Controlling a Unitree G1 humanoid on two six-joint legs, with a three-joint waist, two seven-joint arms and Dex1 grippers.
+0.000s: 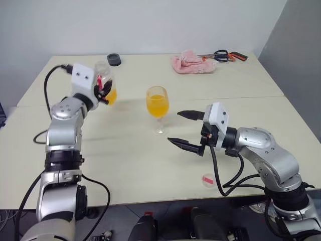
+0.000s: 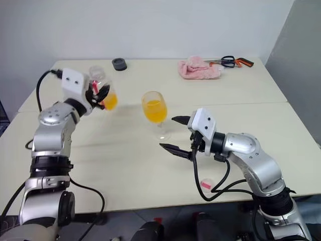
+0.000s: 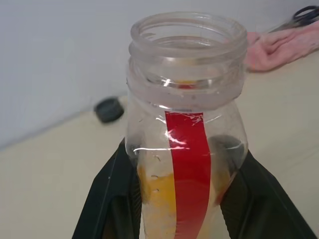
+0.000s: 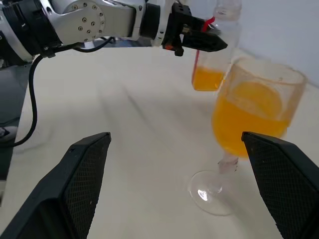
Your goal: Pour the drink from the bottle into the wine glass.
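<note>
On the matte table (image 1: 150,155), left hand (image 1: 104,92) pinches clear ribbed bottle (image 3: 187,129); right hand (image 1: 184,129) spread beside rounded wine glass (image 1: 157,106).

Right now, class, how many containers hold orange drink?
2: the wine glass standing mid-table, and the bottle gripped upright in the left claw to its left.

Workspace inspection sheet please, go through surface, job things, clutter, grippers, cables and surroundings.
Surface: pale table, seam between two tops.
Job's things: wine glass upright, holding orange drink; bottle upright, open, a little drink left.
Clutter: black cap, pink cloth, scissors, small round lid.
Grippers: left gripper shut on bottle; right gripper open beside glass.
Cables: black cables along both arms.
Surroundings: white wall.
</note>
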